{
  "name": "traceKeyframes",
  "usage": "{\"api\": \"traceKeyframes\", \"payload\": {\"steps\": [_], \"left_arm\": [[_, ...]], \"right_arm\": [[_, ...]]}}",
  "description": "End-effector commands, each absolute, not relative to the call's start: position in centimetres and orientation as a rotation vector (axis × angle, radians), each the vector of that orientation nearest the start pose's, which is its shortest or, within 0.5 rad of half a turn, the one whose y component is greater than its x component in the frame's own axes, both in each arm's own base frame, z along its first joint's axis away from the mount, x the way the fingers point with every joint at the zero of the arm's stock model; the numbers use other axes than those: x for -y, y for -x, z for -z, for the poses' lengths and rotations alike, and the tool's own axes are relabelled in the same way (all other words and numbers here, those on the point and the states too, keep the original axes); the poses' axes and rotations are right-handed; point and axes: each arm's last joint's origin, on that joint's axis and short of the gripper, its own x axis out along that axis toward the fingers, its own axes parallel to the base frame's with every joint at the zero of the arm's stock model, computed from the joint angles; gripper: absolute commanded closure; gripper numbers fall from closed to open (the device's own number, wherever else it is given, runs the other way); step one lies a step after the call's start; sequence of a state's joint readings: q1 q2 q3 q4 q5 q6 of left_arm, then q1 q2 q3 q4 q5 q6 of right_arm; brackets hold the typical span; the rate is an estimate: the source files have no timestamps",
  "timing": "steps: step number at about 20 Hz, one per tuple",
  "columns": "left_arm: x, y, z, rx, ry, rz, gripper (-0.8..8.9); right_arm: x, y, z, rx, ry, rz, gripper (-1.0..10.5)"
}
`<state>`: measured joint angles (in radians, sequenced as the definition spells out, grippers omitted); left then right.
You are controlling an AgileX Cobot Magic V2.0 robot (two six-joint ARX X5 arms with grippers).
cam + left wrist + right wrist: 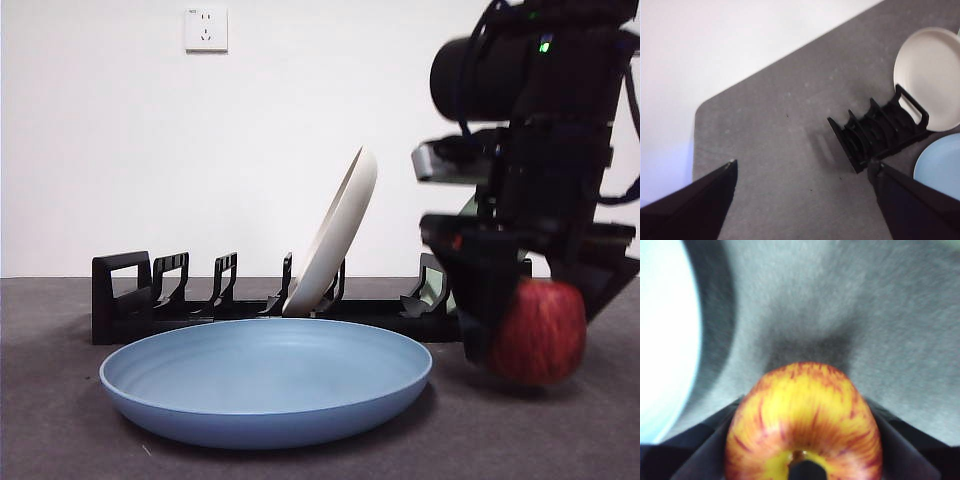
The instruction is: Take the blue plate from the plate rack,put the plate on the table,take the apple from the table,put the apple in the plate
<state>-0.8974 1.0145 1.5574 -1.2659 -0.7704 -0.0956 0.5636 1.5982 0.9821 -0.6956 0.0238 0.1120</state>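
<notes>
**Apple gripped beside the blue plate; transfer not yet made**

The table [60, 440] carries everything. Across its back runs the plate rack [130, 300], with a cream-white plate [335, 235] leaning in one slot and a greenish plate barely visible behind the working arm.

The blue plate [268, 378] is already out of the rack and lies flat on the table just in front of it, rim up, with nothing in it. That placement leaves an open, level target for the fruit.

The right gripper [525, 335] comes down from above beside the plate. Its jaws are closed on either side of the apple [540, 330]; the right wrist view shows the fruit's yellow, stemmed top towards the camera and a shadow beneath. The apple appears at or just above the table surface; contact cannot be confirmed. It is near the plate's edge, not over it.

The left gripper [805, 200] is moving high up, off to the left of the rack, jaws spread wide and holding nothing, well out of the way.

Judgement: plate stage complete; the apple needs carrying sideways over the rim.
</notes>
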Motion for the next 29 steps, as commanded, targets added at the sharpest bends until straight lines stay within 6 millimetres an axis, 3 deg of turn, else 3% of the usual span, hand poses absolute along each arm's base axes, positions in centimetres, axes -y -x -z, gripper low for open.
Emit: {"api": "traceKeyframes", "payload": {"steps": [1,3,5,8,11,14,18,20,24,29], "left_arm": [[10.0,-11.0,-41.3,-0.518,-0.464,0.059,3.79],[10.5,-12.1,-38.7,-0.539,-0.456,0.041,3.85],[10.5,-13.0,-36.4,-0.587,-0.416,0.081,4.77],[9.3,-14.4,-34.3,-0.633,-0.347,0.088,5.02],[7.0,-15.4,-34.0,-0.675,-0.278,0.054,5.02],[4.2,-15.3,-35.0,-0.63,-0.177,-0.003,5.03],[1.2,-13.0,-36.4,-0.539,-0.054,-0.061,5.03],[0.3,-11.1,-36.9,-0.487,-0.011,-0.106,5.03],[0.0,-8.1,-37.0,-0.463,0.005,-0.115,5.03],[-0.1,-7.1,-36.4,-0.537,-0.004,-0.115,5.03]], "right_arm": [[-15.3,-23.9,-20.4,-1.235,0.22,-0.431,9.6],[-15.6,-23.4,-22.3,-1.195,0.16,-0.516,9.6],[-16.5,-22.6,-24.0,-1.144,0.145,-0.594,9.6],[-18.9,-21.6,-25.9,-1.084,0.161,-0.698,9.6],[-21.4,-20.5,-27.0,-0.995,0.181,-0.796,9.6],[-23.3,-19.9,-27.2,-0.923,0.174,-0.858,9.6],[-25.2,-20.5,-25.7,-0.898,0.177,-0.889,9.6],[-26.1,-21.2,-24.1,-0.922,0.198,-0.886,9.6],[-27.4,-22.4,-20.0,-1.001,0.261,-0.875,9.6],[-27.9,-23.1,-16.6,-1.066,0.334,-0.791,9.4]]}}
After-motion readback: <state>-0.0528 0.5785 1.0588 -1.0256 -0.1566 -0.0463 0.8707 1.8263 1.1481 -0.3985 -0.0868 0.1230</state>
